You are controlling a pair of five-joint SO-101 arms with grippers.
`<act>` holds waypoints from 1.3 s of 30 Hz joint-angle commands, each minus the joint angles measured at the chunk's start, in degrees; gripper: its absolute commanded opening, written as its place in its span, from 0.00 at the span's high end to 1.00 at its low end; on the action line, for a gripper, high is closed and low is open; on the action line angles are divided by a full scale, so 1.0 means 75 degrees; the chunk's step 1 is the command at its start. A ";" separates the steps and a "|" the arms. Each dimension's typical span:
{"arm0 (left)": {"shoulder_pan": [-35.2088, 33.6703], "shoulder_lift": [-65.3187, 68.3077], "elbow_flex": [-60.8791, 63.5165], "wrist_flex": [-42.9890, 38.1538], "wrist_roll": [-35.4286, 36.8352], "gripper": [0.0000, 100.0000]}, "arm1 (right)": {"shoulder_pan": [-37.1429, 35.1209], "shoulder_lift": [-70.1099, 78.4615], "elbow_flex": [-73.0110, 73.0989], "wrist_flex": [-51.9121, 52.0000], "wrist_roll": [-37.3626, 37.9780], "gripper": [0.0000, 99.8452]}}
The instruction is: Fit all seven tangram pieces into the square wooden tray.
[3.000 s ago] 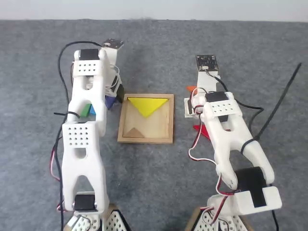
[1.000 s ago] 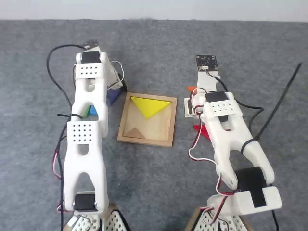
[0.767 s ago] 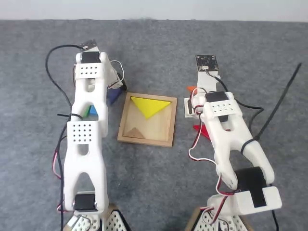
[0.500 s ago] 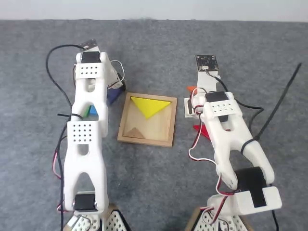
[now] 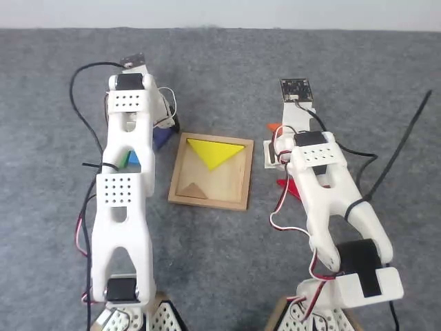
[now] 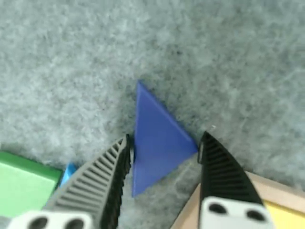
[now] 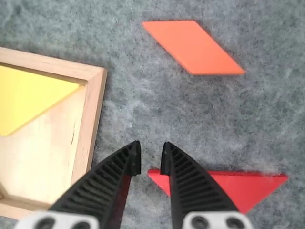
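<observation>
currently seeing the left end effector released, jaws spread to either side of the blue triangle, flat on the grey surface just beside a corner of the square wooden tray. can make out a green piece and a light blue piece close by. find the right end effector nearly clenched on nothing, low between the tray's edge and the red triangle, orange parallelogram farther off. inside the tray, spot the yellow triangle along the far side and a small brown triangle at a near corner.
</observation>
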 commanded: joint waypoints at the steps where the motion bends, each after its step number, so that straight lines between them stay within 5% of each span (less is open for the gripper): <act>1: -0.0070 -0.0785 -0.0287 0.0305 -0.0352 0.78 | -0.0006 -0.0088 -0.0281 -0.0100 0.0094 0.92; 14: -0.0059 -0.0985 0.0240 0.0305 -0.0574 0.84 | 0.0006 -0.0088 -0.0293 -0.0100 0.0094 0.92; 20: -0.0129 -0.0492 0.0240 0.0305 -0.0574 0.76 | 0.0006 -0.0088 -0.0293 -0.0088 0.0094 0.92; 34: -0.0141 -0.0340 0.0193 0.0293 -0.1067 0.75 | -0.0018 -0.0088 -0.0293 -0.0076 0.0094 0.92; 39: 0.0141 -0.0328 0.0193 0.0258 -0.1430 0.82 | -0.0029 -0.0088 -0.0293 -0.0076 0.0094 0.92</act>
